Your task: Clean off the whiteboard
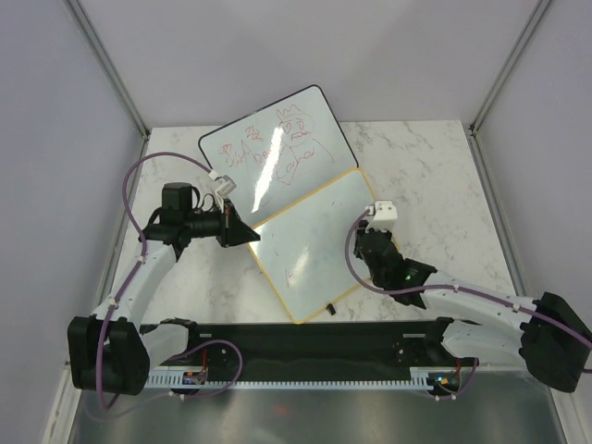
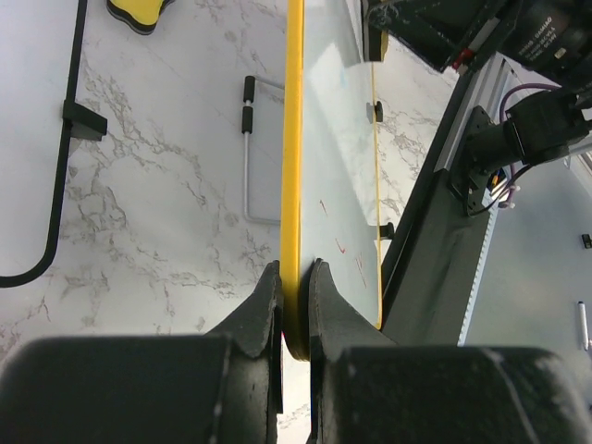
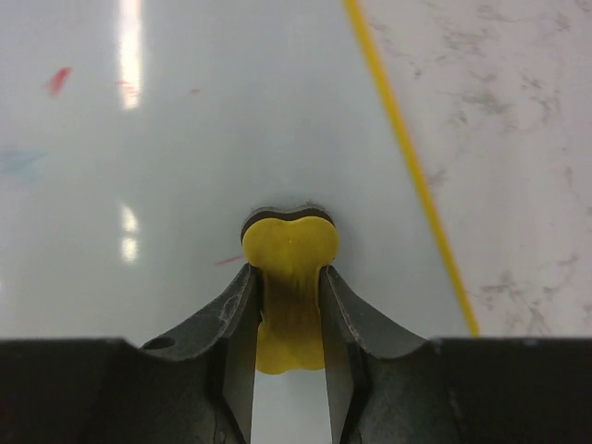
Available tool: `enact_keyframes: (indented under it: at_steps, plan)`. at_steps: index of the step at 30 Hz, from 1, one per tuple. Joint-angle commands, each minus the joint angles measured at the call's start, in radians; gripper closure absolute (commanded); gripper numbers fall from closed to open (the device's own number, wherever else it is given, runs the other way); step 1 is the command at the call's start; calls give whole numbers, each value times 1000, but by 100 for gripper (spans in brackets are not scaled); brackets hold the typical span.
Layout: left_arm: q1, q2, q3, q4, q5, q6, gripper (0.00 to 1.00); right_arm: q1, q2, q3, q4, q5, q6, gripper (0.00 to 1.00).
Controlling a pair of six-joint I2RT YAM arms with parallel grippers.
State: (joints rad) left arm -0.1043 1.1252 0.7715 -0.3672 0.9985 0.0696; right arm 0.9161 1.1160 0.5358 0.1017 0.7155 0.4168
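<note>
Pinching a yellow eraser (image 3: 289, 245) in the narrow jaws of the right gripper (image 3: 289, 277) and pressing it flat on the whiteboard (image 3: 185, 139), just inside the yellow frame at the wrist view's right. Clamped at the opposite edge by the left gripper (image 2: 294, 277), shut thin on the frame near a corner, with nothing else between the fingers. Set slantwise on the table (image 1: 435, 176) from above, with the gripped long edge running from the left jaws toward the far right. Seemingly tipped up over the black-framed whiteboard (image 1: 277, 139) with red scribbles behind it, though raised or resting is hard to say. Marked on the white surface with faint red marks (image 3: 57, 79), up and left of the eraser in the right wrist view, toward the board's middle. Probably where the next stroke belongs, away from the frame. Reaching in low from the near-right base, wrist bent down onto the board's right end. Arching up from the near-left base, then levelling off and pointing rightward at the edge. Beyond the board, in the left wrist view, a second eraser (image 2: 139, 11) on the marble.
</note>
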Motion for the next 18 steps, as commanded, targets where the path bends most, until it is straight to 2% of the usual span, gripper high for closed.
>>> enact_keyframes:
  at_steps: [1, 5, 6, 8, 11, 12, 16, 18]
  plan:
    - [-14, -7, 14, 31, -83, 208, 98, -65, -109, -55, -85, 74, 37, 100]
    - [-14, -1, 18, 30, -80, 210, 98, -65, -99, -62, -79, 35, 13, 100]
    - [-14, -1, 22, 31, -77, 211, 98, -63, -88, -62, -48, -66, 2, 100]
    - [-12, -4, 25, 31, -78, 207, 98, -46, -49, -54, -8, -149, -9, 100]
    - [-14, -7, 28, 30, -77, 202, 98, 97, 36, -34, 96, -175, -78, 100]
    - [-14, -7, 28, 31, -77, 200, 98, 189, 68, -21, 130, -180, -101, 100]
    - [-14, -4, 28, 33, -80, 194, 98, 322, 264, 120, 124, -270, -119, 100]
    - [-14, -4, 28, 36, -78, 191, 98, 390, 306, 150, 174, -290, -134, 100]
